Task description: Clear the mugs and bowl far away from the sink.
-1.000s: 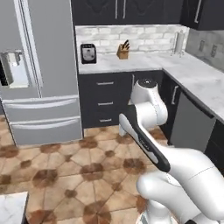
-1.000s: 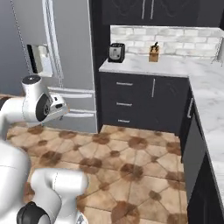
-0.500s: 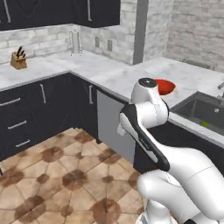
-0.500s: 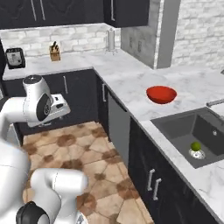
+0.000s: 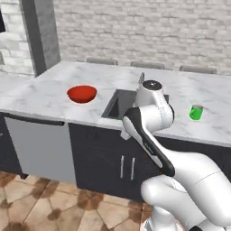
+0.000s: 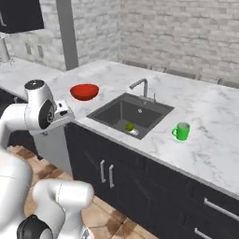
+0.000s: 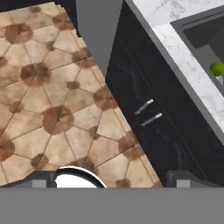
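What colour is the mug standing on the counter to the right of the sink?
The mug is bright green; the right base view shows it best.

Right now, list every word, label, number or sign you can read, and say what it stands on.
None: no readable text appears in these views.
The green mug is plain.
The red bowl is plain.
The dark cabinet doors, the sink and the marble counter carry no lettering either.

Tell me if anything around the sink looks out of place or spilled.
One oddity: a small green fruit lies in the sink near the drain. The red bowl and green mug stand upright on the counter, nothing spilled.
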